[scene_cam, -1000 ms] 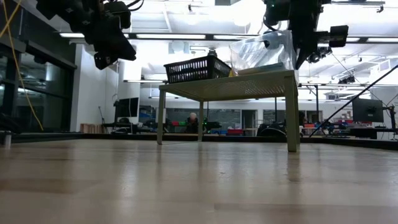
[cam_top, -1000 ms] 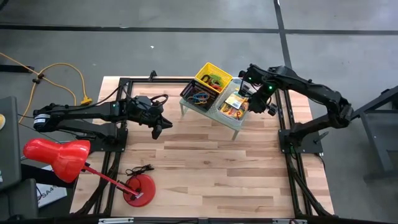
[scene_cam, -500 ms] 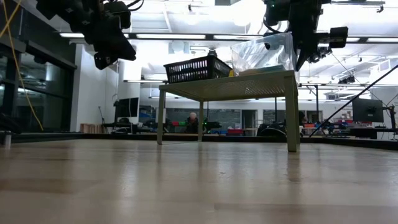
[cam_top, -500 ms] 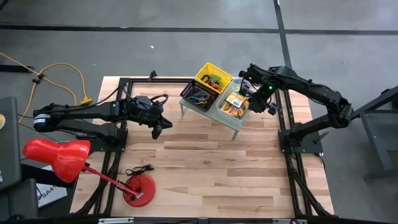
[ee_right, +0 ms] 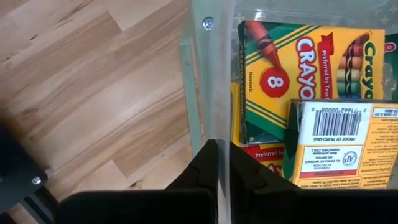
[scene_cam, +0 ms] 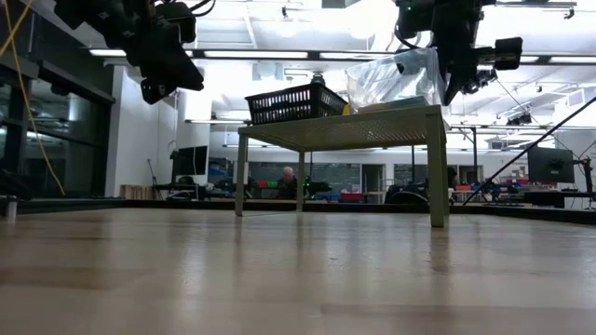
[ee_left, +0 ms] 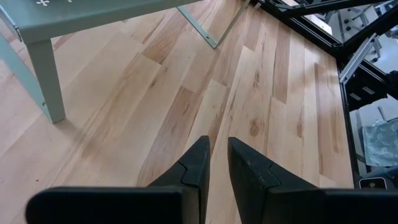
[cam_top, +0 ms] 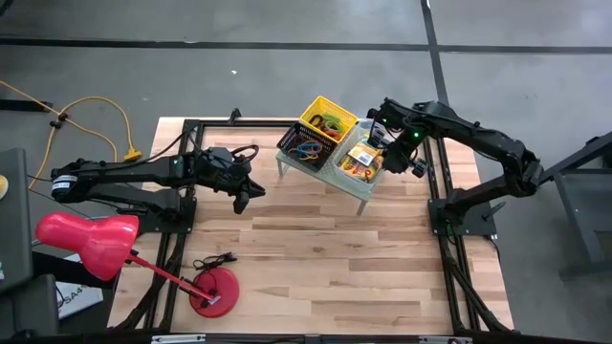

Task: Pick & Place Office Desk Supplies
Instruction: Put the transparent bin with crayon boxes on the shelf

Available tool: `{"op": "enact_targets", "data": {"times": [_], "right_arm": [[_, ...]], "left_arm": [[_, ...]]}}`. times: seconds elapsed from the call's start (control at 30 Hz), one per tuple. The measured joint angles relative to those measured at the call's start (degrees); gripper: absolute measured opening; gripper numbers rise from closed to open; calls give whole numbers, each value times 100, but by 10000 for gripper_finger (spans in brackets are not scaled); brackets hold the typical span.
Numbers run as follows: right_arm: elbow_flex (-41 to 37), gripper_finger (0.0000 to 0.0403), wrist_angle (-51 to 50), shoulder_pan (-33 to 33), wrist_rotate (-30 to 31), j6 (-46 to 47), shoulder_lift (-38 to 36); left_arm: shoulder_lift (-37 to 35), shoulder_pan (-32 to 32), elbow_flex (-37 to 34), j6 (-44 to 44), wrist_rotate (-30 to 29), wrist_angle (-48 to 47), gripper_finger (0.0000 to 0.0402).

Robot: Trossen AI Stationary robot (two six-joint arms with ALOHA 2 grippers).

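My right gripper (ee_right: 219, 163) is pinched shut on the thin wall of the clear tub (ee_right: 198, 74), one finger (ee_right: 205, 165) outside the wall and the other inside, where the green-and-yellow crayon boxes (ee_right: 298, 81) lie packed close together. Seen from above, the right gripper (cam_top: 384, 162) sits at the tub's edge nearest my right arm's frame, and the tub (cam_top: 359, 158) stands on the pale green shelf (cam_top: 368, 196). Beside it on that shelf are the black mesh tray (cam_top: 306, 148), holding coloured rubber bands (cam_top: 308, 149), and the yellow basket (cam_top: 328, 119), both towards the far side of the table.

My left gripper (ee_left: 217, 165) hangs above bare wood with its fingers (ee_left: 198, 163) only a narrow gap apart and nothing between them. From above, the left gripper (cam_top: 251, 194) is well apart from the shelf, with one shelf leg (ee_left: 46, 74) ahead of it.

The wooden table (cam_top: 325, 258) is open through the middle and near side. The red desk lamp (cam_top: 91, 239) leans over its left edge, base (cam_top: 212, 290) on the near-left corner.

Compared with a second ago, my arms and the containers match; the lamp head has not moved either.
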Motion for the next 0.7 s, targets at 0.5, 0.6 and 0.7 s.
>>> {"op": "enact_targets", "data": {"times": [0.5,0.6,0.7], "right_arm": [[0,3,421,7,79,517,-2],[0,3,419,7,76,595,-2],[0,3,419,7,68,592,-2]], "left_arm": [[0,0,-1,0,0,0,52],[0,0,0,1,0,0,52],[0,0,0,0,0,0,52]]}}
